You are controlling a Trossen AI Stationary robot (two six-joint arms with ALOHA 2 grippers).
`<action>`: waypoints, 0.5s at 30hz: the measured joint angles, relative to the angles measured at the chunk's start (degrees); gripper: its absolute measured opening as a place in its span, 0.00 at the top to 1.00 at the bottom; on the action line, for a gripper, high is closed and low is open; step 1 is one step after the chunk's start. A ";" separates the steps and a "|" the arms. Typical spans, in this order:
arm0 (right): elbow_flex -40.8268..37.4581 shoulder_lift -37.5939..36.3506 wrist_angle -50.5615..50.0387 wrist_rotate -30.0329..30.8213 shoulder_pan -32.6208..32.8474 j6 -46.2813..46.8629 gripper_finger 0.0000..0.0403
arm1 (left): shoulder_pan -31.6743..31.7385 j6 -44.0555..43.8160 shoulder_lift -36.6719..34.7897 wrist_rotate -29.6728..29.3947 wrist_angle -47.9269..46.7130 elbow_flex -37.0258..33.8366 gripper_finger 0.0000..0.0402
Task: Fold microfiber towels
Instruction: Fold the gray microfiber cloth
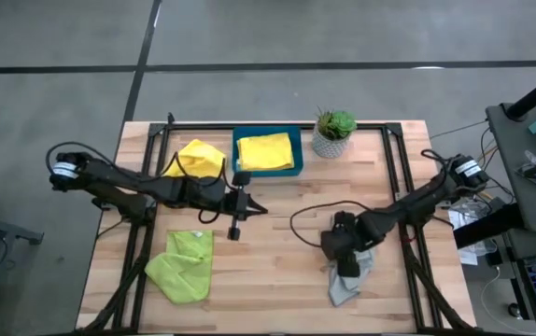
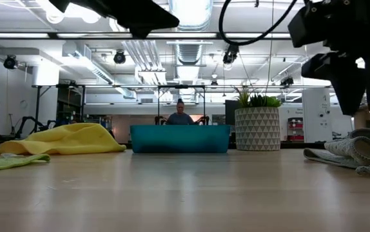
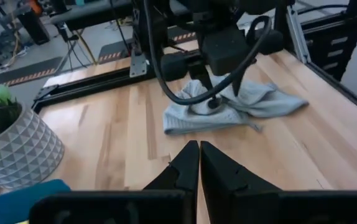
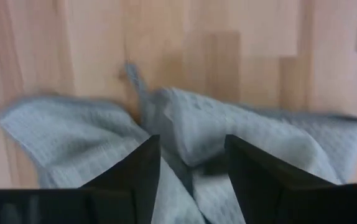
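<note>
1. The right claw (image 4: 193, 163) stands apart over the rumpled grey towel (image 1: 349, 280), which lies on the surface (image 1: 277, 271) well apart from the teal tray (image 1: 267, 170).
2. It should pinch one corner cleanly and draw it flat before folding.
3. The left claw (image 3: 199, 157), fingers together, waits near the tray.
4. The tray holds a yellow towel (image 1: 265, 150).

grey towel (image 1: 346, 283) partly under right arm

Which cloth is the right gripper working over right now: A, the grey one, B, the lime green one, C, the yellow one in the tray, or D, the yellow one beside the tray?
A: the right gripper hangs with its fingers apart directly over the crumpled grey cloth, while the left gripper sits shut near the table's middle.
</note>
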 joint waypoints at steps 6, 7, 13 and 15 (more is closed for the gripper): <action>-2.21 1.44 6.42 2.59 1.28 0.83 0.61 | -4.68 -1.26 0.33 -6.20 1.60 -0.02 1.00; -2.32 1.95 7.26 2.93 1.28 0.73 0.61 | -5.39 -1.26 0.35 -6.88 1.79 -0.02 1.00; -2.29 6.75 7.36 4.19 1.37 -0.39 0.64 | -7.76 -1.11 0.35 -9.82 2.50 -0.02 1.00; -1.74 8.18 7.33 5.40 1.37 -0.37 0.65 | -7.85 -0.98 0.35 -10.42 2.55 -0.02 1.00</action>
